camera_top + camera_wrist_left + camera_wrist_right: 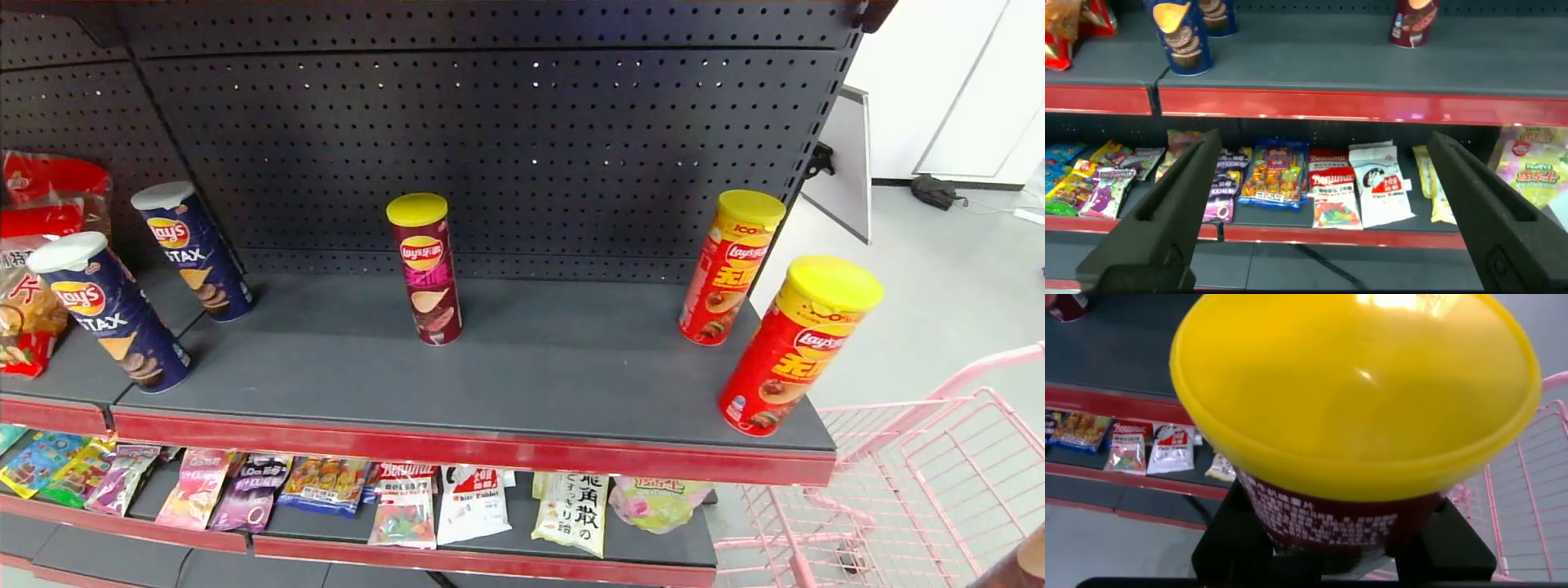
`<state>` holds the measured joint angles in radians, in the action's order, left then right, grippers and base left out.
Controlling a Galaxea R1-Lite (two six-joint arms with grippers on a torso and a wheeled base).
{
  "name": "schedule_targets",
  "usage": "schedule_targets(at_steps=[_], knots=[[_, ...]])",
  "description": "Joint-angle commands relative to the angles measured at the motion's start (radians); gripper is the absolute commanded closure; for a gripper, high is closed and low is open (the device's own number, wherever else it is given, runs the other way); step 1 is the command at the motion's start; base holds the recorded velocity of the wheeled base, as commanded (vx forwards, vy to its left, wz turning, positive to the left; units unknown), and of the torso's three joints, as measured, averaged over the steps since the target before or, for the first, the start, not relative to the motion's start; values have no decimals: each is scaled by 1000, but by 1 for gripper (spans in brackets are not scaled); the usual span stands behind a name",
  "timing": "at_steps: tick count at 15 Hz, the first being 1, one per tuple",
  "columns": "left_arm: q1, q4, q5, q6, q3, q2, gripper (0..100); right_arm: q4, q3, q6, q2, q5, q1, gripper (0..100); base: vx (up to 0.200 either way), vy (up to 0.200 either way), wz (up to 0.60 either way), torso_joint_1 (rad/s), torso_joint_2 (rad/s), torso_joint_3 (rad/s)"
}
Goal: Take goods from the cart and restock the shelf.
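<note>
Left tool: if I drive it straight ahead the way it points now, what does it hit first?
Most likely the snack packets lined along the lower shelf. The open left tool frames them head-on, below the upper shelf's red lip. Depth is unclear.

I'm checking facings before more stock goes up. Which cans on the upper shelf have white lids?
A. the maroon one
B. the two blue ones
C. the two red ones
B: the blue cans at the left end have white lids, while the maroon can and the red cans have yellow ones.
</note>
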<state>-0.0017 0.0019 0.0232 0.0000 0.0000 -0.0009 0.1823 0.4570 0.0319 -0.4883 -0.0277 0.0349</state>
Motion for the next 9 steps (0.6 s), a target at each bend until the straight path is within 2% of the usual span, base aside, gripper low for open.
schedule_targets(at_steps=[1,9], knots=[[0,0,0,0,0,1,0,0,-54,2,96,-1,2,100,0,200,0,-2,2,7],[0,0,1,0,0,1,0,2,-64,3,106,-1,3,100,0,200,0,4,2,4]])
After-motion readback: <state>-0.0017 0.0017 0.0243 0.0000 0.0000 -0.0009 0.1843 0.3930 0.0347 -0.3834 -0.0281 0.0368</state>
